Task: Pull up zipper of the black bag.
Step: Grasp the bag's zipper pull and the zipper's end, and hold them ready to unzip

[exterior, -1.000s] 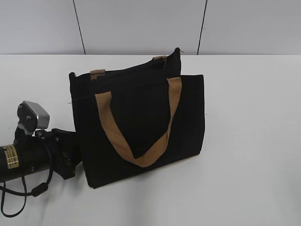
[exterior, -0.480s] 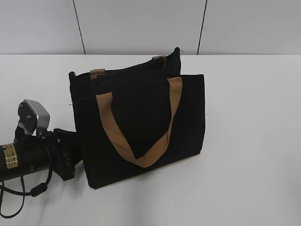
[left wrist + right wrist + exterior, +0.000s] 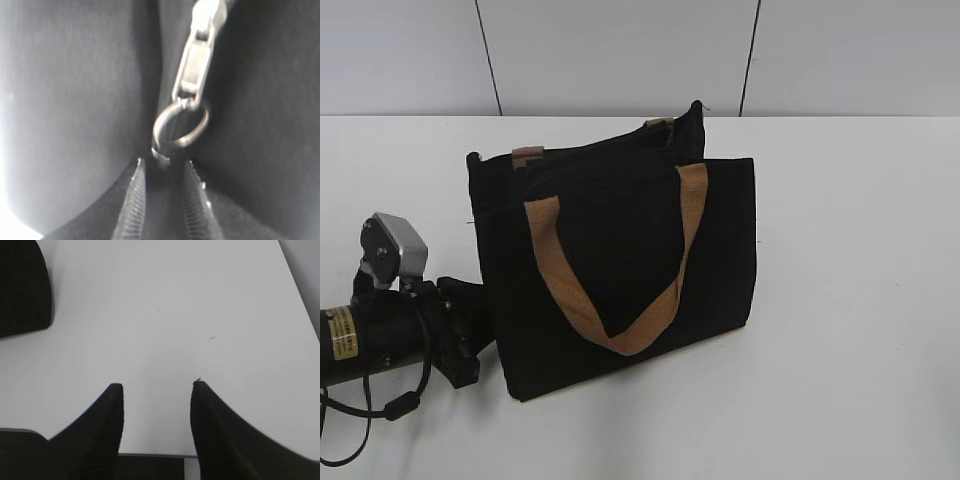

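At nine o'clock of the boxy black fabric bag (image 3: pixel 620 260), left tool (image 3: pixel 470 320) fronts silver zipper pull (image 3: pixel 192 70); grip state indeterminable. Right tool (image 3: pixel 156 405) released, idle above white surface (image 3: pixel 175 315).

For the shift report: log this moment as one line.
left hand at black bag left end | zipper pull close-up, grip unseen | right hand open over table

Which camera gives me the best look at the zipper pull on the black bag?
The left wrist view: the silver zipper pull and its ring fill the frame, slightly blurred, above the gripper's two ribbed fingertips. The exterior view shows the whole black bag, but no pull can be made out. The right wrist view shows mostly table, with the gripper's fingertips and just an edge of the bag.
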`<action>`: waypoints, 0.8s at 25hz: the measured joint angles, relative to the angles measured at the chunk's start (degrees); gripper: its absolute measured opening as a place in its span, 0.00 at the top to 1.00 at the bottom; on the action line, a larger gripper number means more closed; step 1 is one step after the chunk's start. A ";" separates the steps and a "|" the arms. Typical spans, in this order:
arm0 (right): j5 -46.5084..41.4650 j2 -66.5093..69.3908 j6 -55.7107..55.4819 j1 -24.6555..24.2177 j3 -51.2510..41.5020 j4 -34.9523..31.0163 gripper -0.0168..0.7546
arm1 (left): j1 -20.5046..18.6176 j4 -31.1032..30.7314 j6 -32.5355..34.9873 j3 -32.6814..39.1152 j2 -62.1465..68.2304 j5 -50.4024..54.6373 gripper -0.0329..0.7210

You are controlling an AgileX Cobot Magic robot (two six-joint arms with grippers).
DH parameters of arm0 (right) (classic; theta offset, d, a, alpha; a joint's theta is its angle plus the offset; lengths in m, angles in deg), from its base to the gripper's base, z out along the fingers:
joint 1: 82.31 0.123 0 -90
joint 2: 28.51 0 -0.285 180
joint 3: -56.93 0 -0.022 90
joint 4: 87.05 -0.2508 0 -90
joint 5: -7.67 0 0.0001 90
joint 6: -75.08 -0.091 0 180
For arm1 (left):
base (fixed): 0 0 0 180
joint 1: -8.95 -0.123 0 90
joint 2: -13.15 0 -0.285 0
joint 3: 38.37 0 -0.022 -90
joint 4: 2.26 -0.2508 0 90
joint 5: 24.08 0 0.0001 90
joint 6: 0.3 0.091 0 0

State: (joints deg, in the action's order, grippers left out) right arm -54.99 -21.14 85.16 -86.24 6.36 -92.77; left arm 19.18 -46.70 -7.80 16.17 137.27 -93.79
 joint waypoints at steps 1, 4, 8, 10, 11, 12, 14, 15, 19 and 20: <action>0.00 0.00 0.00 0.00 0.00 0.00 0.54 | 0.00 0.00 0.00 0.00 0.00 0.00 0.70; 0.00 0.00 0.00 0.00 0.00 0.00 0.54 | 0.00 0.00 0.00 0.00 0.00 0.00 0.68; 0.00 0.00 0.00 0.00 0.00 0.00 0.54 | 0.00 0.63 0.00 0.00 -1.12 0.29 0.68; 0.00 0.00 0.00 0.00 0.00 0.00 0.54 | 0.00 1.31 0.00 0.00 -1.69 0.23 0.69; 0.00 0.00 0.00 0.00 0.00 0.00 0.54 | 0.00 1.42 0.00 0.00 -1.83 0.23 0.69; 0.00 0.00 0.00 0.00 0.00 0.00 0.54 | 0.04 1.42 0.00 0.00 -1.83 0.23 0.69; 0.00 0.00 0.00 0.00 0.00 0.00 0.54 | 0.04 1.48 0.00 0.00 -1.83 0.23 0.69; 0.00 0.00 0.00 0.00 0.00 0.00 0.54 | 0.04 1.53 0.00 0.00 -1.83 0.23 0.70; 0.00 0.00 0.00 0.00 0.00 0.00 0.54 | 0.04 1.53 0.00 0.00 -1.88 0.23 0.78; 0.00 0.00 0.00 0.00 0.00 0.00 0.54 | 0.04 1.53 0.00 0.00 -1.88 0.23 0.81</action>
State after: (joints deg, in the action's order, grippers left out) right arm -54.99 -21.14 85.16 -86.24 6.36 -92.77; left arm 19.22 -45.16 -7.80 16.17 135.38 -93.55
